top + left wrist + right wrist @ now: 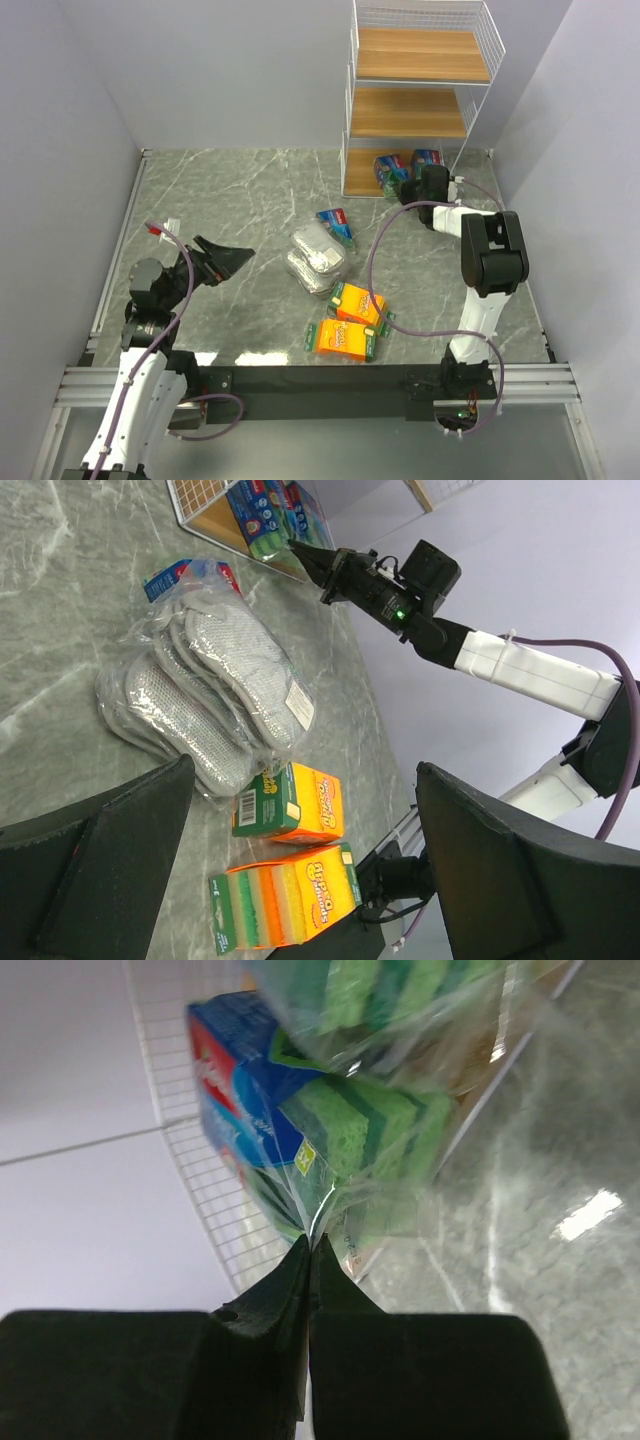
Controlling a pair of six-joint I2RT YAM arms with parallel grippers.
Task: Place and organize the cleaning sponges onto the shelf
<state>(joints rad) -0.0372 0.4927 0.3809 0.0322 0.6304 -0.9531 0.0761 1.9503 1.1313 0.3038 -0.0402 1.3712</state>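
The shelf (412, 112) stands at the back right, and two blue-and-green sponge packs (392, 168) (427, 158) rest at its bottom tier. My right gripper (407, 189) is at that tier's front edge, shut on the clear wrapper edge of the left pack (345, 1125); its tips (311, 1245) pinch the film. A third blue-and-green pack (338, 225) lies on the table. Beside it are two silvery grey packs (318, 258) and two orange packs (357, 303) (345, 339). My left gripper (226, 259) is open and holds nothing, left of the pile and pointing at it.
The white wire mesh of the shelf (205, 1175) rises right behind the held pack. The shelf's two upper boards (420, 55) carry nothing. White walls close the table on the left, back and right. A black rail (320, 378) runs along the near edge.
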